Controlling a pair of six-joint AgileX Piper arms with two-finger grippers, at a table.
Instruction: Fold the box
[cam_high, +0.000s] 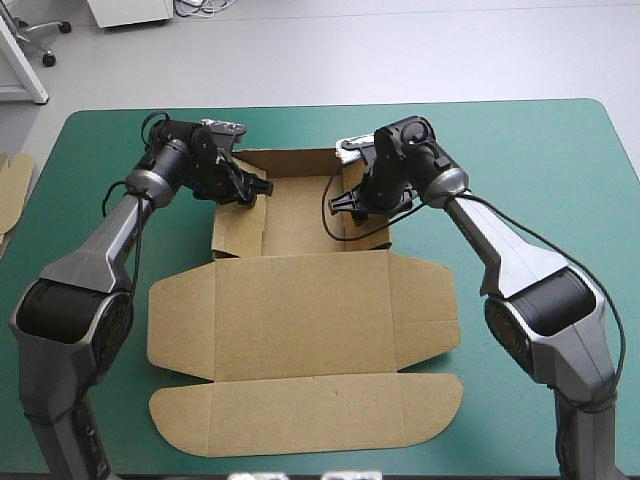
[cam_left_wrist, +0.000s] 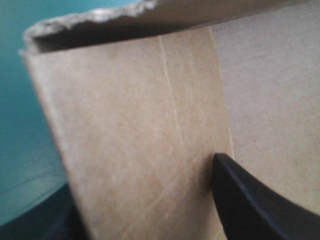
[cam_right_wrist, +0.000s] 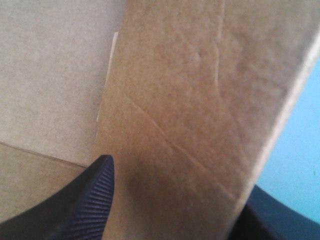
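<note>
- Board, a spare brown piece, shows at the left edge of the teal-green worktop.
- The left tool reaches the far left part of the box and pinches the raised left wall. In the left wrist view this panel fills the space between its black fingers, one on the inner side and the other a dark shape on the outer side next to the cover.
- The box lies in the middle of the worktop, between the two arms. Its far part forms a shallow tray with the back wall upright. Its near part, the wide lid, lies flat toward the near edge with its side flaps spread out.
- The right tool is at the tray's far right and pinches the right wall. In the right wrist view one ribbed finger is on the inner face and the other is on the outer side, toward the cover.
</note>
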